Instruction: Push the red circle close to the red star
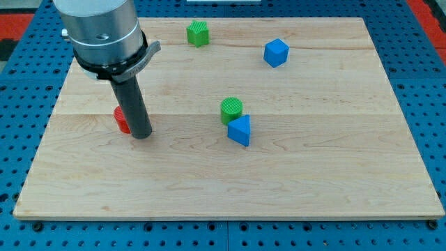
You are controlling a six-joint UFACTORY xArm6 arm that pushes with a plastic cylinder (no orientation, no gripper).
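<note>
A red block (122,119) lies at the view's left on the wooden board, mostly hidden behind my rod; its shape cannot be made out, so I cannot tell whether it is the circle or the star. No second red block shows. My tip (142,135) rests on the board just right of and slightly below this red block, touching or almost touching it.
A green block (198,33) sits near the board's top edge. A blue hexagon-like block (276,52) lies at the upper right. A green circle (231,109) stands mid-board, with a blue triangle (240,130) touching it below right. The board (327,174) rests on blue pegboard.
</note>
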